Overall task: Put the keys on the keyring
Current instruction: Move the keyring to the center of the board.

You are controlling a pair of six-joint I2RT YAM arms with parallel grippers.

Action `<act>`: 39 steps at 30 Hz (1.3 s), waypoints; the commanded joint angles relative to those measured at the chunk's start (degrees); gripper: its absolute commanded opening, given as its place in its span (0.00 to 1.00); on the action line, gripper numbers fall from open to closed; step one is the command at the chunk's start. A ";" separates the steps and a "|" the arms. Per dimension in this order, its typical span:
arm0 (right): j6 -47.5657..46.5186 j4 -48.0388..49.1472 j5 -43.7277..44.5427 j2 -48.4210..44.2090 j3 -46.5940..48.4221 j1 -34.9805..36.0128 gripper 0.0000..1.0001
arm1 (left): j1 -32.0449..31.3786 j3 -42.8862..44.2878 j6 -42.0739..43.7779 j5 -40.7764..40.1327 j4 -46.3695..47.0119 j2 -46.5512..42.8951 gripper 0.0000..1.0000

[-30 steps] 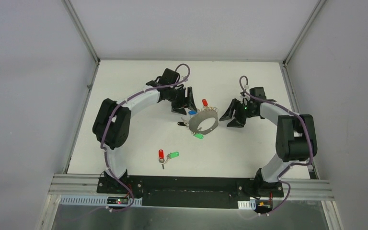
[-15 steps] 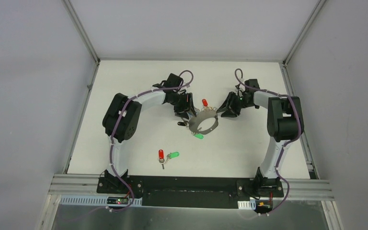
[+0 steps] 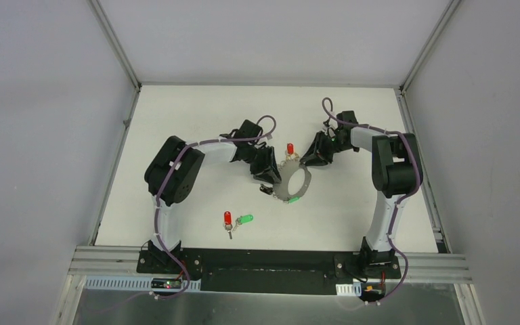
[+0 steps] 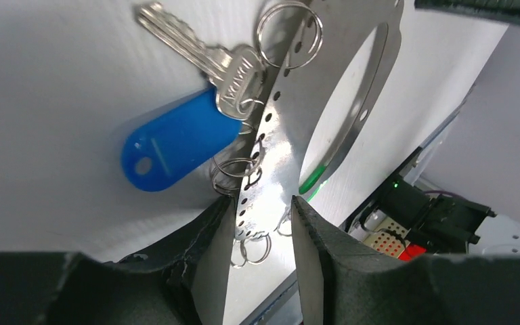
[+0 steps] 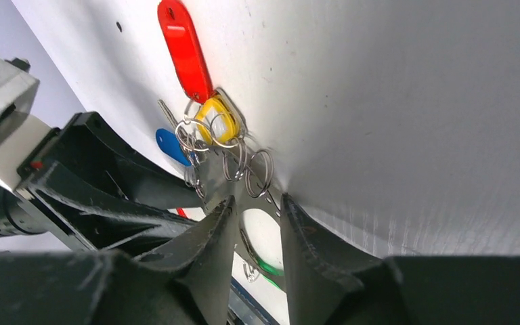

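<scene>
Left tool (image 4: 261,210) and right tool (image 5: 257,203) straddle the keyring's (image 4: 277,122) opposite edges, grip uncertain; clench next, then fetch loose keys (image 3: 227,217).

From my station, the large thin grey metal keyring (image 3: 283,189) sits mid-way across the white table (image 3: 176,122), with the left gripper (image 3: 269,177) at its left edge and the right gripper (image 3: 306,161) at its far right edge. A red plastic-headed key (image 3: 289,147) lies just beyond it. Nearer and to the left, well apart from it, two loose keys (image 3: 237,219) lie side by side.
</scene>
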 commanded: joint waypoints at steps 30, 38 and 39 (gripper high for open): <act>-3.99 -3.30 5.86 -27.06 -15.66 0.66 0.54 | -3.31 -25.59 -4.19 -33.11 -9.82 -56.44 0.92; -0.59 -0.97 8.40 -19.10 -9.46 1.75 0.45 | -3.31 -30.21 -9.88 -28.09 -4.95 -60.52 0.92; -0.72 -1.21 8.81 -17.76 -8.04 1.80 0.43 | -3.31 -30.46 -10.28 -27.43 -4.22 -60.46 0.91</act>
